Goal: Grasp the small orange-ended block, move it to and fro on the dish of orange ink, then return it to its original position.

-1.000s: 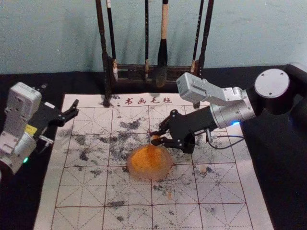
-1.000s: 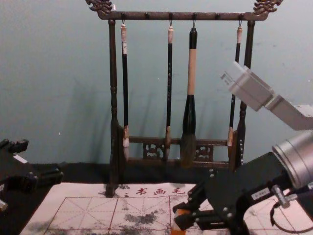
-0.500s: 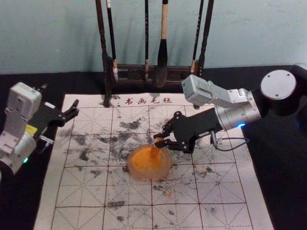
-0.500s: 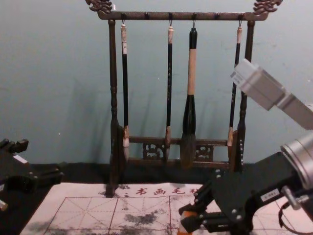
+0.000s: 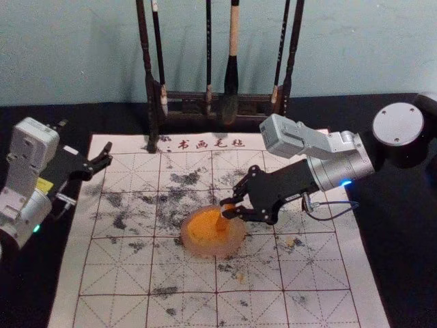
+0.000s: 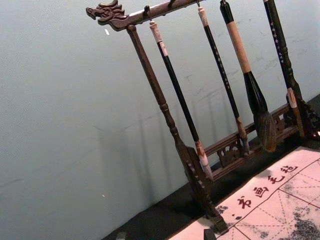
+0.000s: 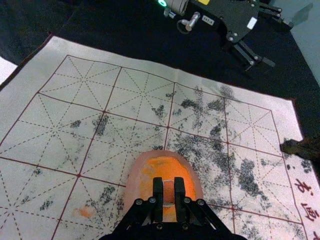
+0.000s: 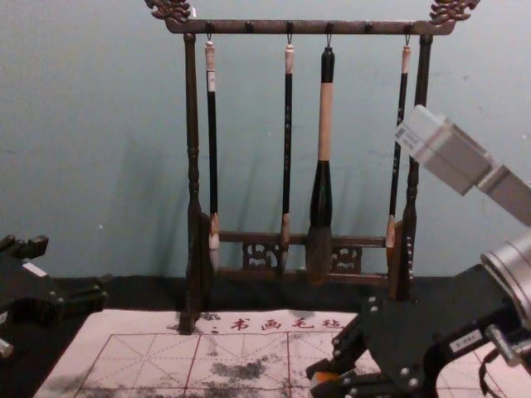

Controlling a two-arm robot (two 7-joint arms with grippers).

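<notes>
The right gripper (image 5: 228, 208) is clamped on the small block (image 5: 222, 222), at the dish of orange ink (image 5: 235, 244).
The dish lies upon the white gridded mat (image 5: 116, 273), and the block is inside its rim, as the head view shows, with its lower end at the ink. At the robot's left side, the left gripper (image 5: 86, 140) is parked, its fingers apart. Farther, the dark rack (image 5: 151, 109) carries four hanging brushes (image 5: 232, 75).

Wall (image 8: 99, 124): pale blue-green, with thin marks and soft, faint shadows behind the rack. Table (image 5: 392, 266): black-topped, extending towards the wall. Rack (image 8: 192, 149): dark wood, upright, with carved ends on its top bar and an openwork lower rail.
</notes>
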